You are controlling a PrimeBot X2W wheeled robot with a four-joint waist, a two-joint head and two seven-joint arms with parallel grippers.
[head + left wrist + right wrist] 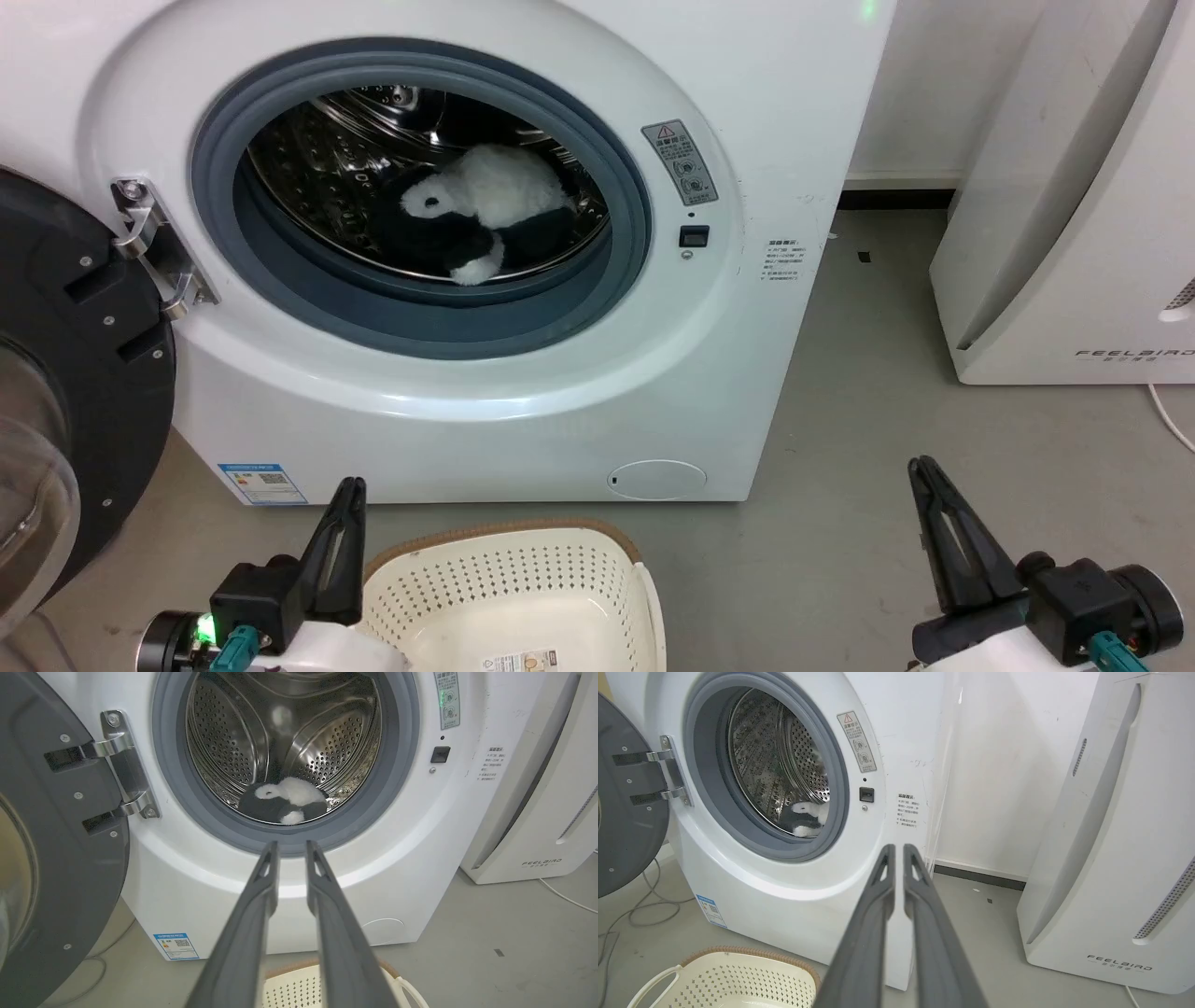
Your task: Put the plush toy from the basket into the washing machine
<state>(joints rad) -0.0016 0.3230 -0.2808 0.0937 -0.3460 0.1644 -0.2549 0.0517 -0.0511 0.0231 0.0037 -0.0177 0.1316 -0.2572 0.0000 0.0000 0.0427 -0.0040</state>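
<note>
Observing from beside the robot: the plush toy (485, 210) lies inside the washing machine (523, 420), low in the steel drum (327, 159) and just behind the grey gasket (215, 177). It rests on the drum's floor, white body uppermost, black limbs toward the opening, one white paw close to the front lip. Nothing touches it. The dark round door (84, 373) stands swung wide on the robot's left, hanging from its metal hinge (154, 247). The basket (504, 579) sits on the grey floor (840, 467) directly in front of the machine, near the robot; its perforated cream walls and brown rim are visible, and a label sticker (523, 661) shows on its bare bottom. Left pincer (353, 485) hangs above the basket's left edge, well apart from the porthole, fingers pointing up toward the machine. From the left wrist view the two fingers run almost parallel with only a slim gap between the tips, pinching nothing. Right pincer (924, 464) hovers over the floor to the right of the basket, also well clear of the machine; the right wrist view shows its fingers pressed nearly together, a hairline gap, nothing held. A white FEELBIRD appliance (1064, 233) stands against the wall to the right of the washer, with a strip of floor between them.
</note>
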